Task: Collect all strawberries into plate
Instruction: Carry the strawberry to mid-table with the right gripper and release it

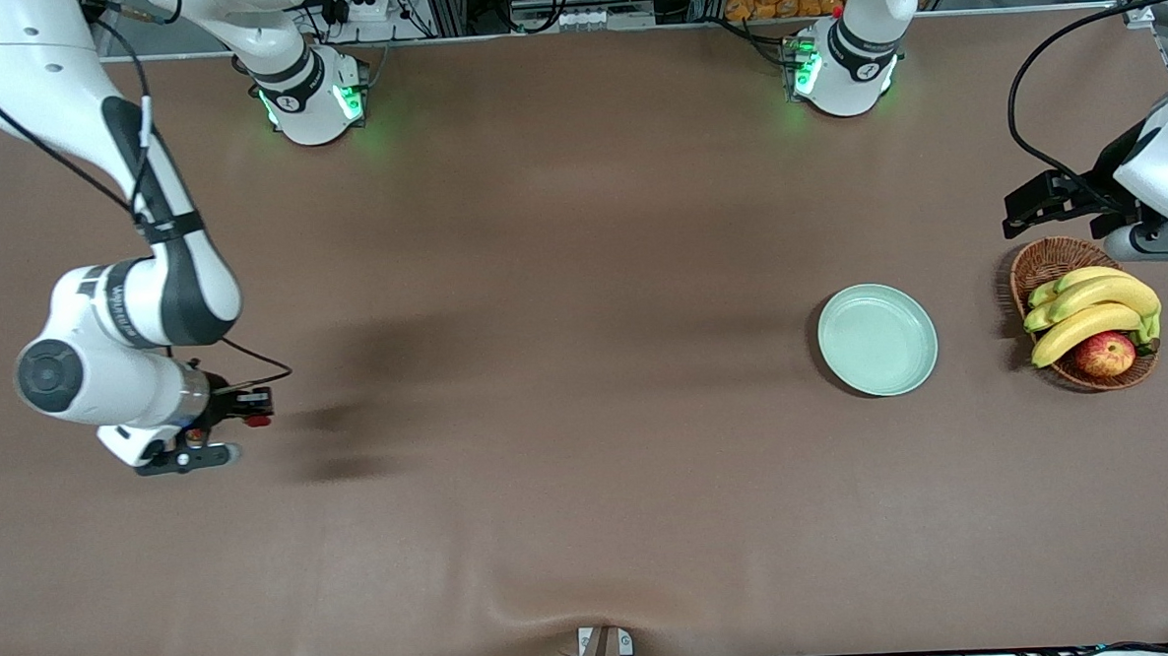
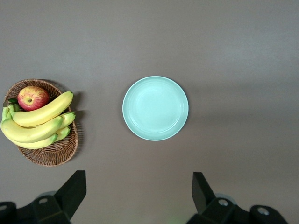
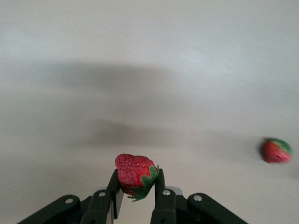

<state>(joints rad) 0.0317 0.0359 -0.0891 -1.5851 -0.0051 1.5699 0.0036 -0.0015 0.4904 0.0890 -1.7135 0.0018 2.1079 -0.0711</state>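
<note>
A red strawberry (image 3: 134, 173) with a green top is pinched between the fingers of my right gripper (image 3: 136, 182), which is shut on it. That gripper (image 1: 191, 448) hangs over the table at the right arm's end. A second strawberry (image 3: 275, 150) lies on the brown cloth, seen only in the right wrist view. The pale mint-green plate (image 1: 877, 340) sits bare toward the left arm's end. My left gripper (image 1: 1032, 205) waits open above the table near the basket; in its wrist view the gripper (image 2: 138, 187) holds nothing and looks down on the plate (image 2: 155, 108).
A wicker basket (image 1: 1043, 265) with bananas (image 1: 1096, 308) and a red-yellow apple (image 1: 1105, 354) stands beside the plate at the left arm's end, and the basket (image 2: 51, 156) shows in the left wrist view too. Brown cloth (image 1: 566, 368) covers the table.
</note>
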